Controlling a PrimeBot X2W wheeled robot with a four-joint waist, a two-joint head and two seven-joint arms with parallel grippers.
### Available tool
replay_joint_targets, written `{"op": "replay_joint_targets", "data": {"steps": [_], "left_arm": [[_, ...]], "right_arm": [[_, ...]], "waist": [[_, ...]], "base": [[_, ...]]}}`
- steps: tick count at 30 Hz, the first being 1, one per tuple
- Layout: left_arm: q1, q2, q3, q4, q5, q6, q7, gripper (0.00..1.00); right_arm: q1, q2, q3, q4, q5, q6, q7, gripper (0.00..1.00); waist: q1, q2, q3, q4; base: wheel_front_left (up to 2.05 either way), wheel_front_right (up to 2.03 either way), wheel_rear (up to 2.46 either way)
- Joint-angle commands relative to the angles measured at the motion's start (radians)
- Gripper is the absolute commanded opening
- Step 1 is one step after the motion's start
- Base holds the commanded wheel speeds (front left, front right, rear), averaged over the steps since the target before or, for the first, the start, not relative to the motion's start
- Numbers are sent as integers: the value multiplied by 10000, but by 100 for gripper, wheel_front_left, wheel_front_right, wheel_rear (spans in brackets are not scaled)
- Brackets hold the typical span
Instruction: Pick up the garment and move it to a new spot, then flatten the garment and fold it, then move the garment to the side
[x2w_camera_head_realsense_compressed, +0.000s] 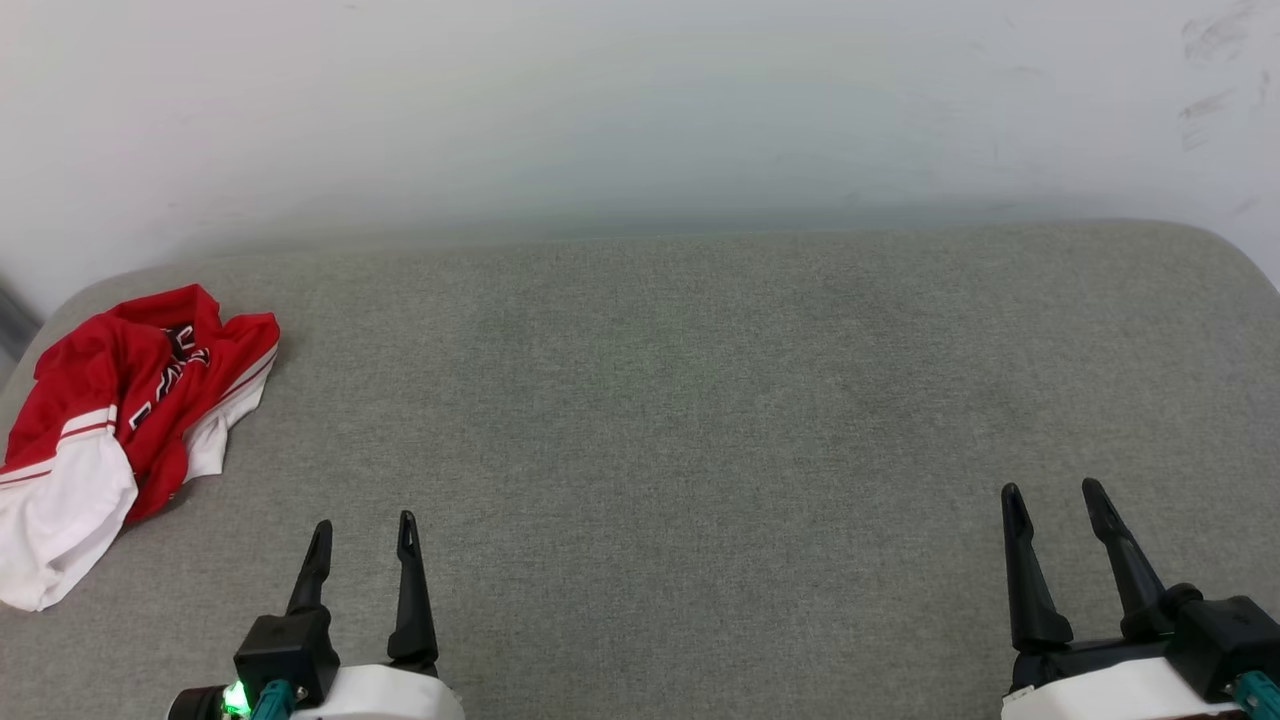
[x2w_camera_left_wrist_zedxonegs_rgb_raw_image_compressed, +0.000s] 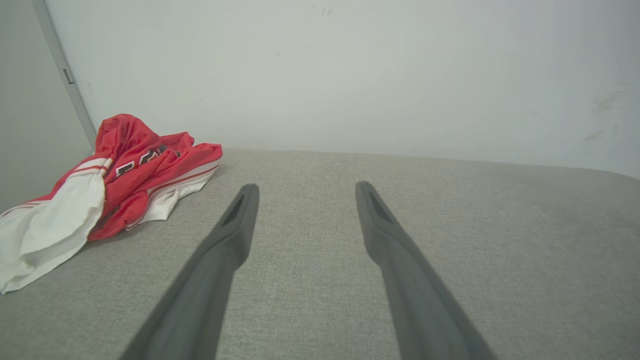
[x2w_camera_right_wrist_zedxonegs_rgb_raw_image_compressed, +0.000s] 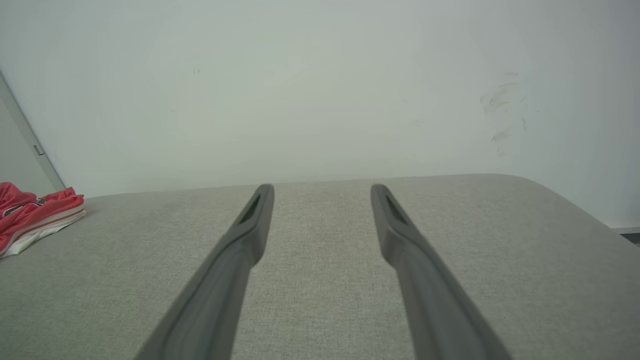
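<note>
1. Shirt (x2w_camera_head_realsense_compressed: 150, 380) lies crumpled at cushion's (x2w_camera_head_realsense_compressed: 700, 400) left edge.
2. L gripper (x2w_camera_head_realsense_compressed: 365, 522), R gripper (x2w_camera_head_realsense_compressed: 1052, 488) at cushion's near edge: fingers spread, empty.
3. Prob. light, limp, not fragile; pinch raised red fold w/ L, expect drape.

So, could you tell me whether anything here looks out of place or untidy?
The garment lies crumpled in a heap at the left edge of the grey cushion; nothing else stands out.

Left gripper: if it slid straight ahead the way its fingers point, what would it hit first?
Probably the white wall past the grey cushion; the left gripper points clear of the garment, off leftward.
</note>
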Motion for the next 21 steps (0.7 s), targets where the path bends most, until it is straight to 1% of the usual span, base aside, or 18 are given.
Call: {"op": "replay_joint_targets", "data": {"steps": [1,10,12,21], "left_arm": [[33,-6,21,-20,180,5,-87,100],[33,-10,65,54,426,24,-250,100],[40,-9,110,86,215,12,-242,100],[52,-11,157,233,-9,-80,-242,100]], "right_arm": [[111,-2,10,-58,-118,0,-81,100],[183,-1,32,-43,-439,-1,-239,100],[180,-1,13,5,-350,-1,-230,100],[155,-1,-41,142,-22,-1,-230,100]], "waist": [[0,0,7,0],[0,0,38,-17],[0,0,37,-26],[0,0,28,-53]], "base": [[0,0,0],[0,0,0],[0,0,0],[0,0,0]]}}
